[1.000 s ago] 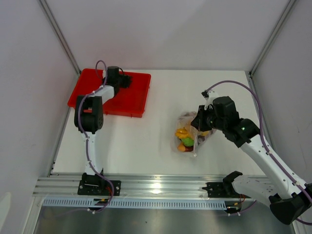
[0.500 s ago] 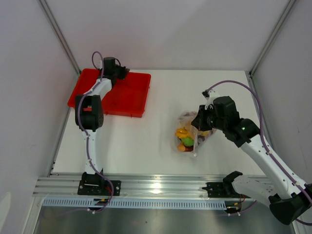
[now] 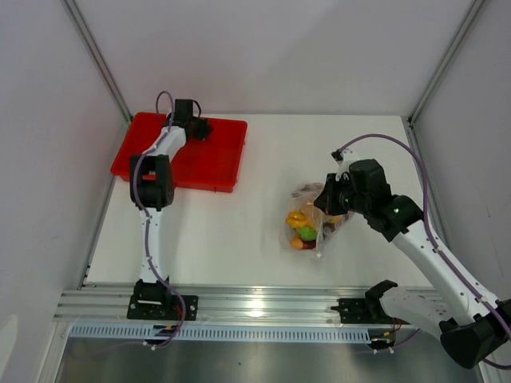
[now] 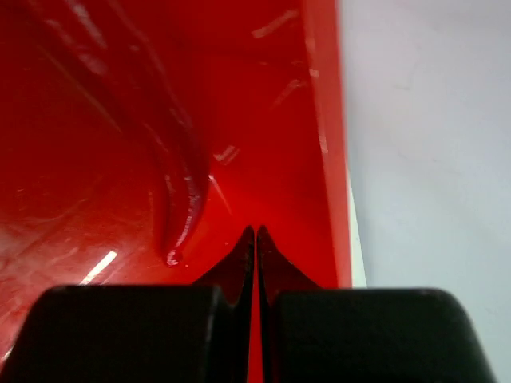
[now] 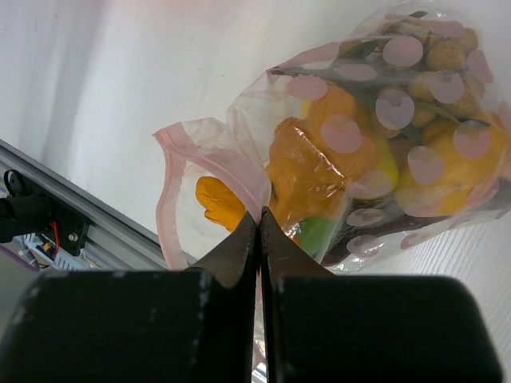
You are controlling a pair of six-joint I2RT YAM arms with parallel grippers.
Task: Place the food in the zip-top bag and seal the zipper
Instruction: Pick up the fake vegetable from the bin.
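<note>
The zip-top bag (image 3: 306, 214) lies on the white table, clear with pink dots, and holds the food (image 3: 301, 227). In the right wrist view the bag (image 5: 359, 144) shows orange pieces (image 5: 219, 203), a green piece (image 5: 319, 234) and a brown nut cluster (image 5: 435, 52) inside. Its pink zipper (image 5: 170, 199) gapes open in a loop. My right gripper (image 5: 260, 214) is shut on the bag's mouth edge, also seen from above (image 3: 326, 201). My left gripper (image 4: 255, 231) is shut with nothing in it, low over the red tray (image 4: 160, 120) at the far left (image 3: 203, 128).
The red tray (image 3: 215, 163) sits at the back left, and a red chili pepper lies in it. An aluminium rail (image 3: 255, 307) runs along the near edge. Metal posts (image 3: 100, 60) and white walls close in the sides.
My left gripper has closed on nothing and shifted a little over the tray's far side. The right arm and the bag have stayed put.
</note>
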